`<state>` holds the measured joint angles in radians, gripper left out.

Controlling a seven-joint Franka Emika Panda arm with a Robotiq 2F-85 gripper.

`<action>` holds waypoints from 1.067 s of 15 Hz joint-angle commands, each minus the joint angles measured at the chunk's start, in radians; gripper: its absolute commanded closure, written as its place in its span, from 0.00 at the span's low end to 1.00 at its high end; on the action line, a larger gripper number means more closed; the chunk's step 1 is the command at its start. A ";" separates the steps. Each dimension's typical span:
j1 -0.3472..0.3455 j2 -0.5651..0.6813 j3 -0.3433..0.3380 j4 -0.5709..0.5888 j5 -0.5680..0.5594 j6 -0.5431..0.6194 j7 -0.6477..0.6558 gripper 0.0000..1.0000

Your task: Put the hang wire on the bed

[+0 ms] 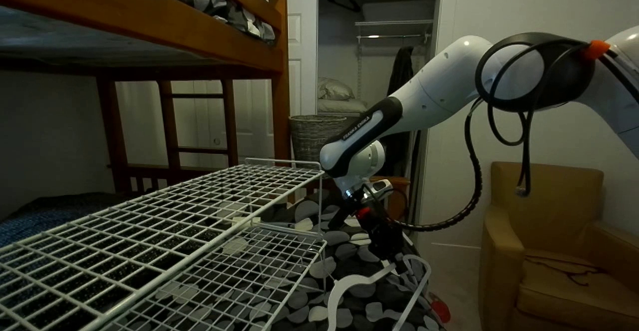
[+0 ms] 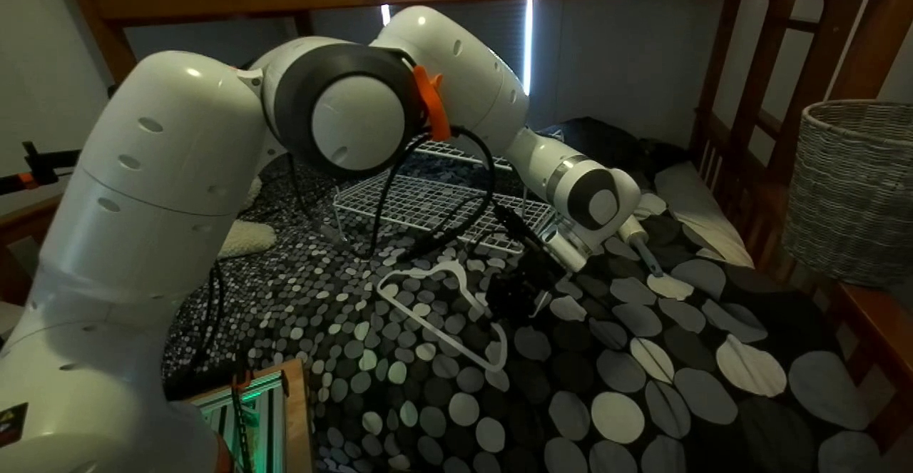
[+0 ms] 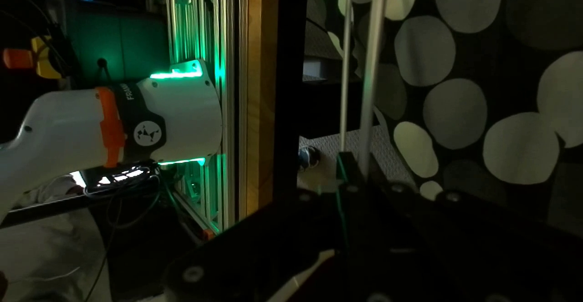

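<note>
The hang wire is a white clothes hanger [image 1: 343, 285] with a curved side and a straight bar. It also shows in an exterior view [image 2: 436, 331]. My gripper [image 1: 397, 263] is shut on it at one side, and the hanger sticks out from the fingertips. In the wrist view two pale bars of the hanger [image 3: 371, 88] run up from the closed fingertips [image 3: 360, 170]. The bed [image 2: 620, 416] has a dark cover with grey and white dots. The hanger shows over the bed cover; whether it touches the cover I cannot tell.
A large white wire grid rack [image 1: 199, 255] stands on the bed near the gripper. The upper bunk [image 1: 199, 31] overhangs. A wicker basket [image 2: 849, 195] stands at the bed's end. An armchair [image 1: 549, 206] stands beside the bed. A handled tool [image 2: 645, 253] lies on the cover.
</note>
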<state>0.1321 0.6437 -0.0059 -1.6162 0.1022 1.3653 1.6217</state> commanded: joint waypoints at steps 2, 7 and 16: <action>0.021 0.038 -0.020 0.049 -0.008 -0.062 0.034 0.99; 0.031 0.041 -0.024 0.049 -0.026 -0.081 0.061 0.99; 0.032 0.045 -0.021 0.052 -0.037 -0.120 0.053 0.86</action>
<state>0.1506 0.6712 -0.0159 -1.5837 0.0792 1.2768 1.6785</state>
